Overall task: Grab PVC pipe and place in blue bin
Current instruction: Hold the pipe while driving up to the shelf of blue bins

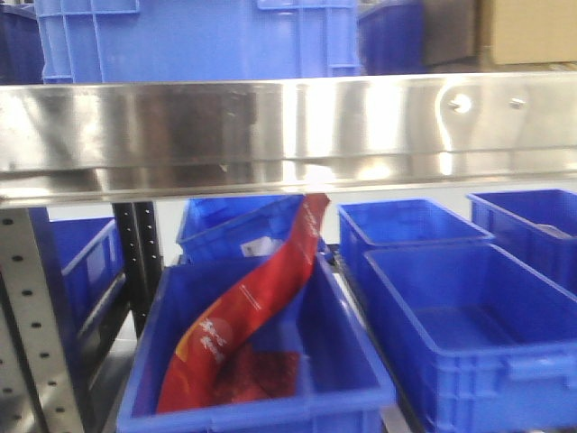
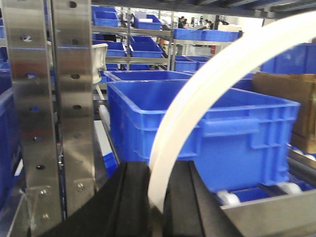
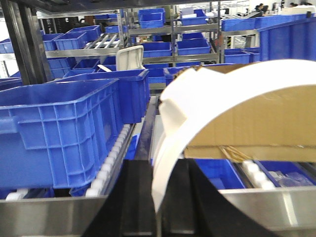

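- Grip status, left arm: left gripper (image 2: 158, 169) is clenched on a white, gently curved, slender PVC pipe (image 2: 207, 69), which is pinched between its two black fingers (image 2: 131, 197) at the bottom of the left wrist view.
- From that grip the PVC pipe rises and arcs up to the right, leaving the view at the top right corner.
- Behind the arc stands a large blue plastic bin (image 2: 237, 148) on a roller shelf. A brown cardboard box (image 2: 291, 98) sits just beside the bin on the right, and a perforated steel upright (image 2: 34, 123) is on the left.
- Right arm: right gripper (image 3: 160, 168) is also closed on the PVC pipe (image 3: 247, 81), which comes up between its black fingers (image 3: 136, 197) and sweeps right as a broad white band.
- A stepped, squared-off edge of the pipe shows near the top of the bend; the blur hides finer detail.
- In the right wrist view the band crosses in front of an open cardboard carton (image 3: 266, 128). A ribbed blue plastic crate (image 3: 59, 133) stands to the left on white rollers (image 3: 111, 158).
- The pipe is held in the air in front of the shelving, not inside any bin.
- Front view: a polished steel shelf beam (image 1: 288, 126) spans the frame. Below it a blue bin (image 1: 261, 397) holds a red plastic bag (image 1: 243, 325) leaning on its back wall, with three more blue tubs (image 1: 469, 334) to the right.
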### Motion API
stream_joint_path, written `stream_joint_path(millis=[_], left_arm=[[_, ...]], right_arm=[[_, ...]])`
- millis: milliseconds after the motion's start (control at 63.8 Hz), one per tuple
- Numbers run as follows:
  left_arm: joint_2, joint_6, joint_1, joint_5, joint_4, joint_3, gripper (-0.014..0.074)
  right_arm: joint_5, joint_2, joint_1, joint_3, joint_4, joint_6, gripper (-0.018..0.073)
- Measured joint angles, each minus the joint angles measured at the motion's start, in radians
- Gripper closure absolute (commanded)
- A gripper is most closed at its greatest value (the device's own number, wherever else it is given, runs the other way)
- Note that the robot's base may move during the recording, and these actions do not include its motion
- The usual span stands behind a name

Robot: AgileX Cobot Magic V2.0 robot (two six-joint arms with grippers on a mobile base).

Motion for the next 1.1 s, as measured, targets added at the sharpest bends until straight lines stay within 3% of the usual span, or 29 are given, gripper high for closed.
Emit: stream_joint_path(millis=[1097], left_arm=[[0.0, 0.0, 0.0, 0.0, 0.0, 0.0, 0.0707]], right_arm=[[0.0, 0.0, 0.0, 0.0, 0.0, 0.0, 0.0727]])
